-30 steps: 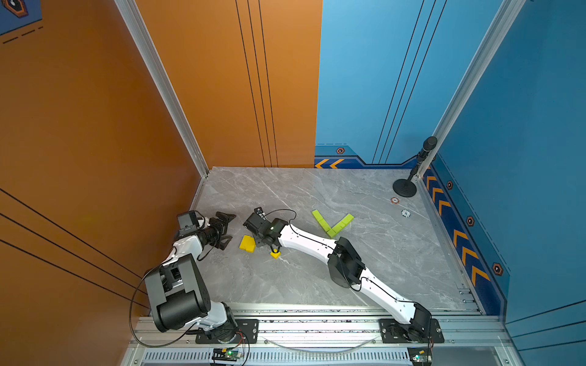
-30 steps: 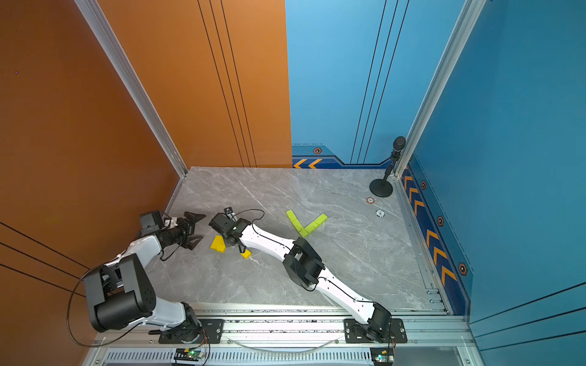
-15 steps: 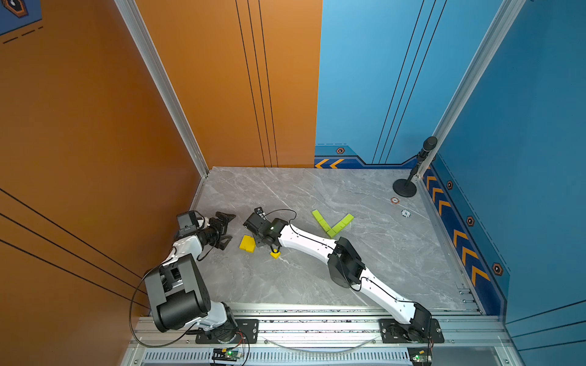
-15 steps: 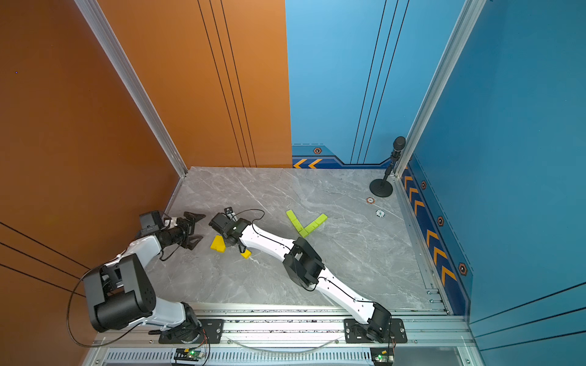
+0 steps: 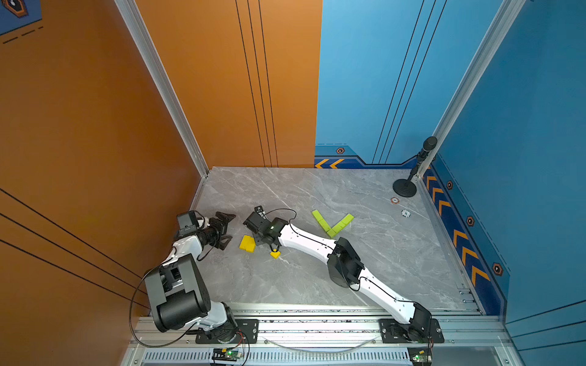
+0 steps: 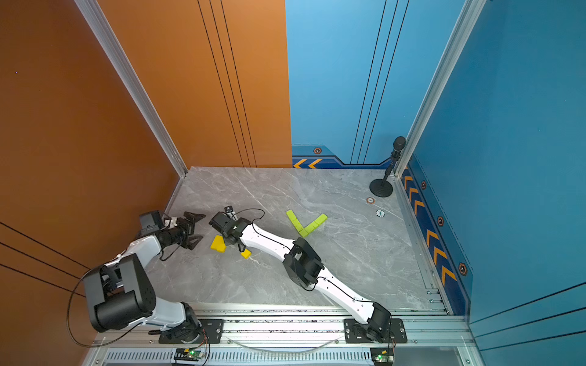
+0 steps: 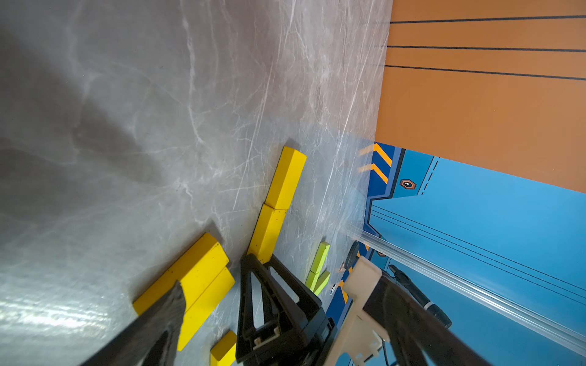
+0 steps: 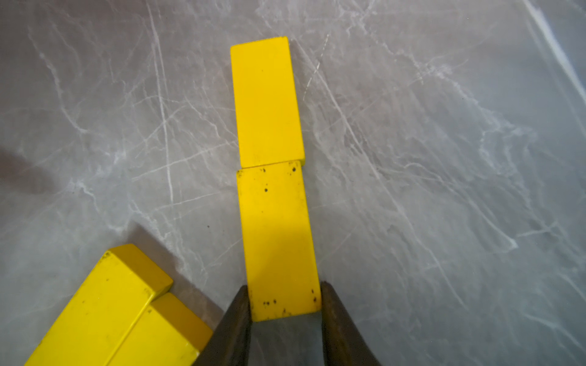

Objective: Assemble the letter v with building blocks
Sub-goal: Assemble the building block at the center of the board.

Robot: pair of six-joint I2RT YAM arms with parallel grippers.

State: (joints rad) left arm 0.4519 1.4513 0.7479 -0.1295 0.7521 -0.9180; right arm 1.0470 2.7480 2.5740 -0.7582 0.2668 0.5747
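1. Your right gripper (image 8: pixel 285 294) pinches a yellow brick (image 8: pixel 276 234) by its end, long axis straight out from the jaws
2. Its far end touches a second yellow brick (image 8: pixel 266 101)
3. Left gripper (image 5: pixel 226 230), spread wide, sits nearby, lower left of a top view
4. Green V (image 5: pixel 333 223) lies beyond, mid-frame

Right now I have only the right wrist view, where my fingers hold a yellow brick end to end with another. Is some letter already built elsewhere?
Observer: Yes. A lime-green V lies on the table, to the right of the right gripper.
Operator: And the left arm?
Observer: The left gripper stands wide open and holds nothing, beside the two side-by-side yellow bricks.
Operator: Other loose pieces?
Observer: One small yellow block lies alone, apart from the held yellow brick.
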